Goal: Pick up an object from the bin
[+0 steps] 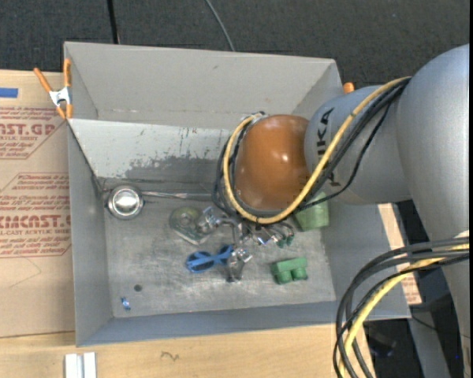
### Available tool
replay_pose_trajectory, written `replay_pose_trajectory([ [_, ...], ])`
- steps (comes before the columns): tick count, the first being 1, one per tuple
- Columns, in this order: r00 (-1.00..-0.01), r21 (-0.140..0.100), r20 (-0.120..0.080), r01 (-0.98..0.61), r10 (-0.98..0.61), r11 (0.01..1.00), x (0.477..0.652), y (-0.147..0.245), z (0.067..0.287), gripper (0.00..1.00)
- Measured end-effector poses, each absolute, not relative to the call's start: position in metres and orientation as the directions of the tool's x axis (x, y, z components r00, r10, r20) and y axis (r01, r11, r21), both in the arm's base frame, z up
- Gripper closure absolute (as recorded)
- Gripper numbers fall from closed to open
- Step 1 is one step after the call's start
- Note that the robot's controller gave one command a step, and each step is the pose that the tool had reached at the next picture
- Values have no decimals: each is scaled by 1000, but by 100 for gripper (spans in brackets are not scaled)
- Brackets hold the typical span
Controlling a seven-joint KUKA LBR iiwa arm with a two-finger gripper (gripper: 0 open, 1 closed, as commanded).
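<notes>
My gripper [230,244] reaches down into the middle of the bin and stands open. One fingertip [217,220] is beside a clear plastic piece [184,220]. The other fingertip [236,268] is at the right end of a small blue scissor-like thing [206,260] lying flat on the floor. That blue thing's right end lies between the fingers, and nothing is lifted. A green block [288,270] lies just right of the gripper.
A second green block [312,216] sits by the right wall, partly under the arm's orange dome. A round silver cap [126,202] lies at the far left. A tiny blue bit [125,303] rests near the front left corner.
</notes>
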State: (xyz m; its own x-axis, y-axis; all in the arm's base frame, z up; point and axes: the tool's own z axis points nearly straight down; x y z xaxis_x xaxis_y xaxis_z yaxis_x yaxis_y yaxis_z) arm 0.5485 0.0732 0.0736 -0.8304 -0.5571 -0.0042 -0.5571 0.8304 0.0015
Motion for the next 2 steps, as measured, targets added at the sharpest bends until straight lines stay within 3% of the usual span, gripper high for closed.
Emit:
replay_pose_trajectory([
  [1, -833, 1, -5, -554, -554, 833, 550, 72, 78, 100],
  [2, -756, -7, -9, -654, -654, 756, 564, 37, 302, 100],
])
